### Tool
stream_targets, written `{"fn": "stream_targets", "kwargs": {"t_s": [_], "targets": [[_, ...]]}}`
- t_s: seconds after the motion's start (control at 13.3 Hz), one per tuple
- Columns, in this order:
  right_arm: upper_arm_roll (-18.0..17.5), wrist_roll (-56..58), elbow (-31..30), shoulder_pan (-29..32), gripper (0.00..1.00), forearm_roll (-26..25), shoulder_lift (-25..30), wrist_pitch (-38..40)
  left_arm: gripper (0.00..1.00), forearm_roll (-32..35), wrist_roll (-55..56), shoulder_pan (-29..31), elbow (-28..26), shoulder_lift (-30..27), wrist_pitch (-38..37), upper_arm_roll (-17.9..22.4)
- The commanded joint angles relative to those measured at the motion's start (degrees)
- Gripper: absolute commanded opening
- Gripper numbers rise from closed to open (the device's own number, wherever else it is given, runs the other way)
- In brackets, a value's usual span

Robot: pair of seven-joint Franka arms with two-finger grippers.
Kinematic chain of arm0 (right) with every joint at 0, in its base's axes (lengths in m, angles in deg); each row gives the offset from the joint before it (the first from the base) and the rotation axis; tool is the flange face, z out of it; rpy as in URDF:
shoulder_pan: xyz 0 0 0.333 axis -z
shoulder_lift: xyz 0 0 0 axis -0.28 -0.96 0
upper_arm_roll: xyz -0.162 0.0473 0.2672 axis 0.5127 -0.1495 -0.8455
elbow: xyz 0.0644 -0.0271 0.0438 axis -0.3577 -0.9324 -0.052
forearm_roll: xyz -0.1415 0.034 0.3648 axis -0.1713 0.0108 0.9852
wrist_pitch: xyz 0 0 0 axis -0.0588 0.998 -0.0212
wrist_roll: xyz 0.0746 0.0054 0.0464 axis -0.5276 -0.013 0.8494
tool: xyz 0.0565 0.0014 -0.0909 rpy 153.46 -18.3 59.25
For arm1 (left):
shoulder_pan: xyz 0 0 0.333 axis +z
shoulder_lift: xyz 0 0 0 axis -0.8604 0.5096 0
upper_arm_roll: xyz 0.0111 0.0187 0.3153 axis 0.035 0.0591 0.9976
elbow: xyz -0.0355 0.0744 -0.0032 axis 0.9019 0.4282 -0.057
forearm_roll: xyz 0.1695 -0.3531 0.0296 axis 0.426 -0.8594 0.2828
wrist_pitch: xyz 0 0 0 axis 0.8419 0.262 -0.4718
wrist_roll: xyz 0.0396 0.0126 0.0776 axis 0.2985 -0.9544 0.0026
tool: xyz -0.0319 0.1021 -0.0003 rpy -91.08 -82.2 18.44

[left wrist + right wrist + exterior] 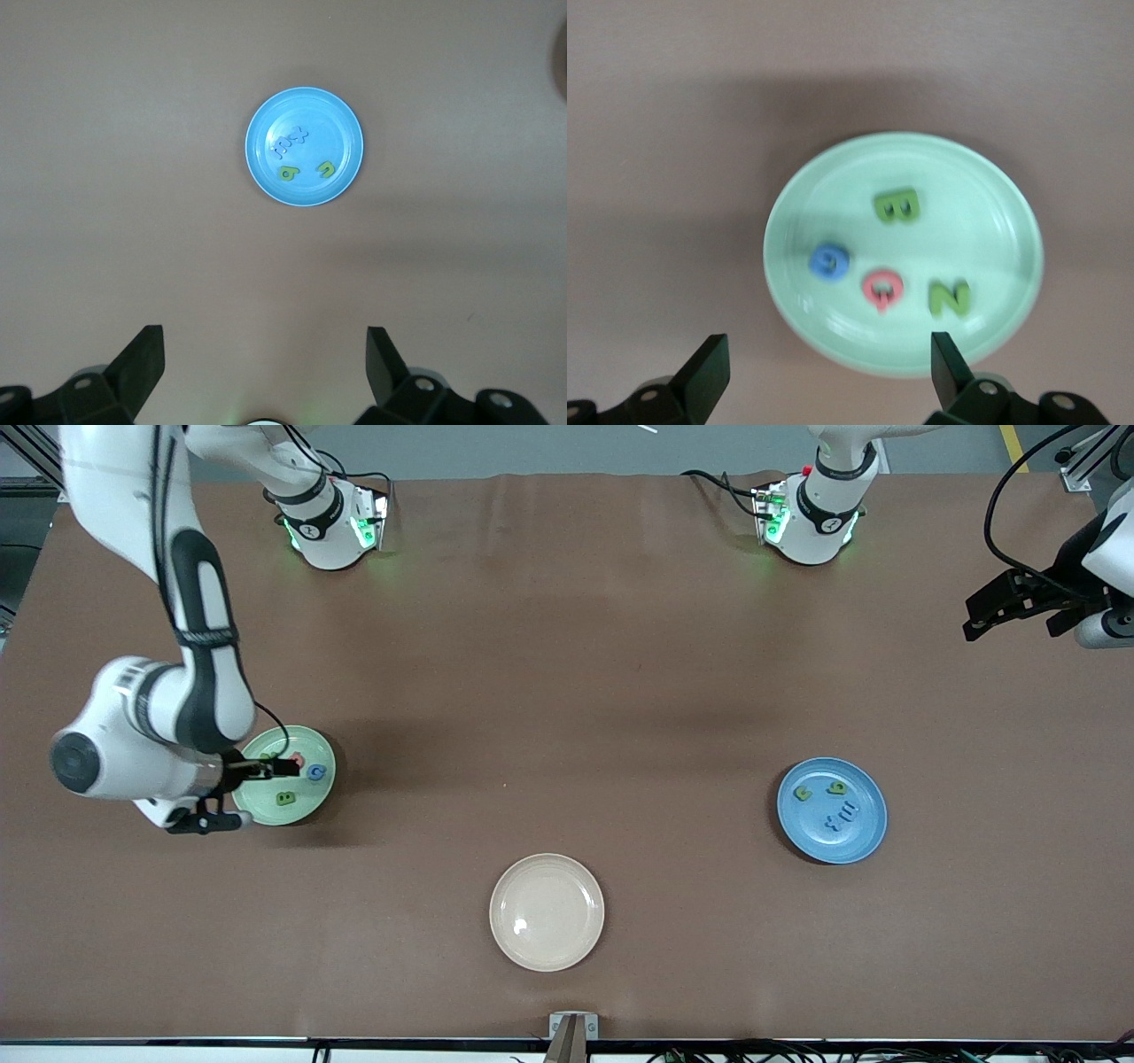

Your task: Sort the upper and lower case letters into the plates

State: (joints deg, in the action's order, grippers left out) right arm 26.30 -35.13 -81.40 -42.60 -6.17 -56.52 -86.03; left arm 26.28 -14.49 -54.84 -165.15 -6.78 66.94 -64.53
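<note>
The front view is looking down from high across the brown cloth-covered table (567,646), facing both arm bases along its top edge and taking in the whole surface.

The left wrist view is looking steeply down from well above, framing the round medium-blue plate (304,147) small and entire; the front view is sharing this plate (832,810) toward the left arm's end.

The right wrist view is looking down from much closer, with the round pale mint-green plate (904,252) filling much of it; the front view is sharing that plate (285,776) toward the right arm's end.
</note>
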Motion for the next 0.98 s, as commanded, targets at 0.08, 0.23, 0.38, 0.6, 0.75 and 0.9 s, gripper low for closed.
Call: {"fn": "stream_targets", "kwargs": {"t_s": [0.08, 0.23, 0.38, 0.6, 0.75, 0.9], "targets": [[0.6, -9.2, -3.1, -3.1, 1.00, -9.3, 14.0, 7.1, 1.00, -1.2, -1.5, 0.1, -0.7, -0.7, 0.7, 0.3], [0.4, -12.2, -2.6, -4.1, 1.00, -12.0, 19.6, 11.0, 1.00, -1.0, -1.6, 0.1, -0.7, -0.7, 0.8, 0.3], [0.2, -15.6, 2.3, -5.6, 1.00, -14.6, 22.7, 17.4, 1.00, -0.5, -1.7, -0.3, -0.8, -0.9, 1.0, 0.2], [0.5, -17.5, 17.9, -5.5, 1.00, -15.8, 21.4, 28.1, 1.00, -0.4, -2.3, -0.2, -1.7, -1.4, 0.9, 0.2], [0.8, -17.4, 19.7, -5.0, 1.00, -16.0, 21.3, 28.3, 1.00, -0.3, -2.3, -0.2, -2.7, -2.0, 1.0, 0.1], [0.7, -17.3, 20.0, -5.0, 1.00, -15.9, 21.3, 28.2, 1.00, -0.3, -2.3, -0.3, -3.8, -3.0, 1.1, 0.0]]}}
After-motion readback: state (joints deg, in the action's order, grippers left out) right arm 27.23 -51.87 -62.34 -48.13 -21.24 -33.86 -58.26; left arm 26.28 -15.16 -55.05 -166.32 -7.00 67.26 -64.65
